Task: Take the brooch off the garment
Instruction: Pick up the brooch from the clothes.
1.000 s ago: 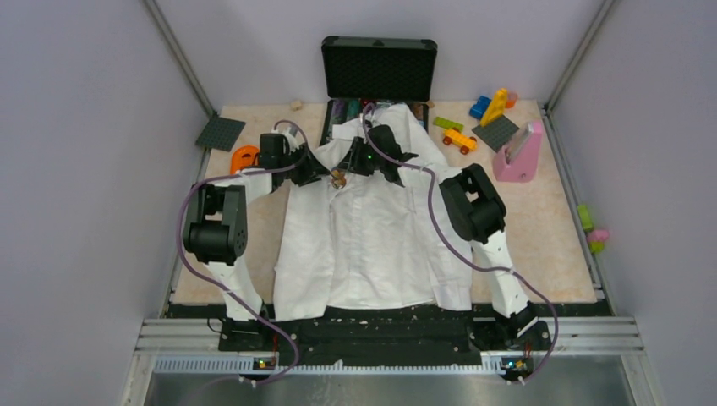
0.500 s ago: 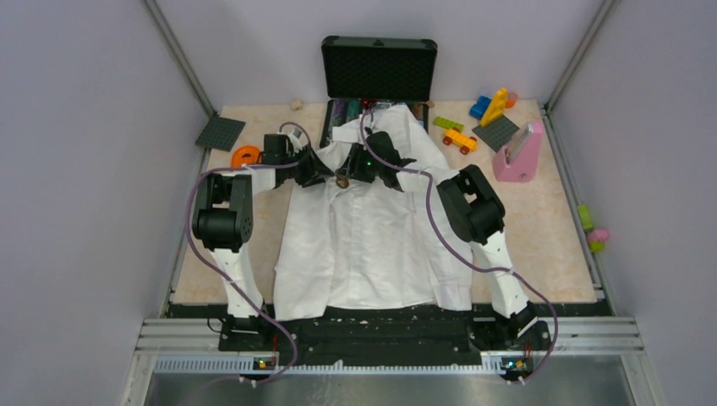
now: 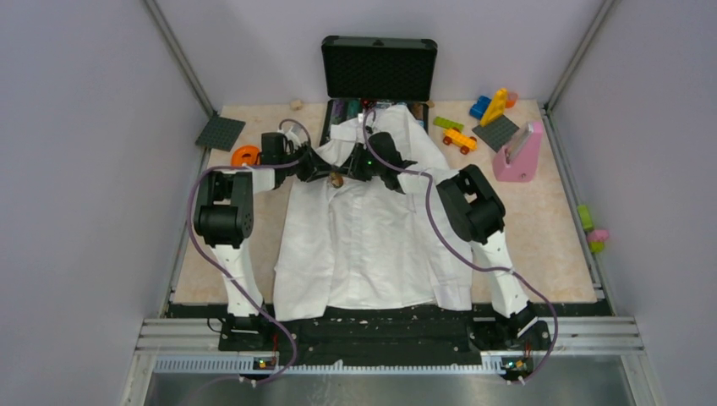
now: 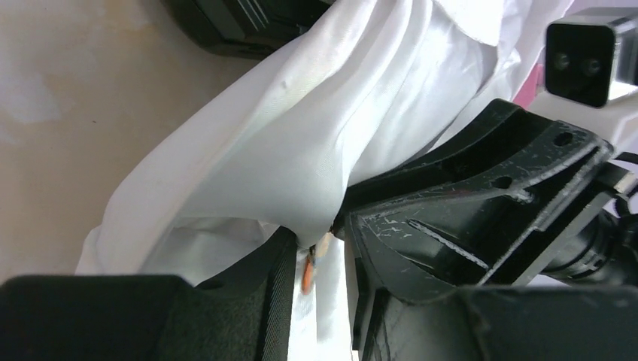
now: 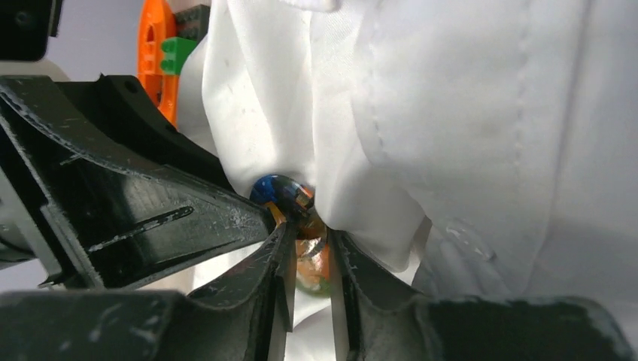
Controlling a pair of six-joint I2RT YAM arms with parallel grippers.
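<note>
A white shirt [image 3: 372,245] lies flat on the table, collar towards the back. The small brown-orange brooch [image 3: 337,178] sits on its upper left chest. Both grippers meet at it: my left gripper [image 3: 325,173] from the left, my right gripper [image 3: 348,172] from the right. In the right wrist view my right gripper [image 5: 310,244] is closing on the orange brooch [image 5: 312,259], with shirt fabric [image 5: 466,113] bunched around it. In the left wrist view my left gripper [image 4: 323,259] is closing on a taut fold of shirt [image 4: 301,135] right beside the brooch's orange edge [image 4: 308,275].
An open black case [image 3: 379,68] stands behind the collar. An orange ring [image 3: 245,156] and a dark plate [image 3: 221,133] lie back left. Toy bricks [image 3: 495,106], a yellow car [image 3: 459,139] and a pink stand [image 3: 520,152] are back right.
My left arm has shifted a little, and its gripper has stayed close to the brooch. The right gripper has stayed at the brooch.
</note>
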